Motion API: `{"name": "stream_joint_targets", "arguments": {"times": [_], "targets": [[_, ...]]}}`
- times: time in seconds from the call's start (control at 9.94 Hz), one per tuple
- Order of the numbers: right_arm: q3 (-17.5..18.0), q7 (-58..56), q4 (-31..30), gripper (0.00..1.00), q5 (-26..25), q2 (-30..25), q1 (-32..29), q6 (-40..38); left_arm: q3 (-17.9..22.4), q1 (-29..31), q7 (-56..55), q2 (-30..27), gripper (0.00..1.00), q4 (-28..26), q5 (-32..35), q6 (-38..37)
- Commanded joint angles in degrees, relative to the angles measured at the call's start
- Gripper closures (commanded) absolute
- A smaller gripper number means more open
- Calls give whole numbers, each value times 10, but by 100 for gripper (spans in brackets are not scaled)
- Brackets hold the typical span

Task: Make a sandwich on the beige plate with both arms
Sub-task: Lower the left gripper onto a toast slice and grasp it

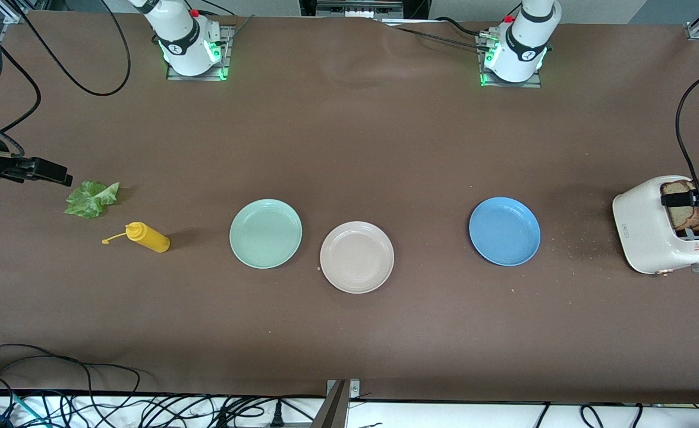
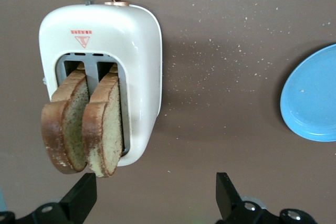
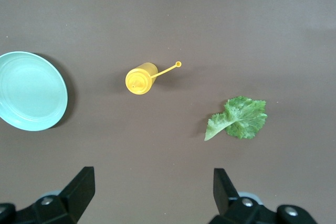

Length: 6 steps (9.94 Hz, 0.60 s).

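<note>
Both black two-finger grippers hang with fingers spread, holding nothing: the left gripper [image 2: 156,195] over the glossy white toaster [image 1: 646,229], whose two brown wholegrain bread slices [image 2: 84,124] jut from its slots, and the right gripper [image 3: 155,192] over bare brown tabletop by the ruffled green lettuce leaf [image 1: 91,198] (a yellow squeeze bottle [image 1: 147,236] lies nearby). Matte round beige plate [image 1: 356,257] sits empty, almost touching the mint green plate [image 1: 265,233]; the blue plate [image 1: 504,230] lies well apart.

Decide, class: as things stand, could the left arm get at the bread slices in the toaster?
Probably yes. The left gripper hangs open above the toaster, and both bread slices stand well out of the slots with nothing covering them.
</note>
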Motion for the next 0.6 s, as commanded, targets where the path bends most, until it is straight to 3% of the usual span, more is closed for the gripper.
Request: {"name": "stream_joint_targets", "arguments": {"times": [0.0,0.5], "targets": [[3,-4,-3,0,3,-4,-5,-2,-5,6,32,10,0,15,30,14],[3,-1,-3,0,3,-4,-5,-2,-5,33,51,21,0,0,24,51]]}}
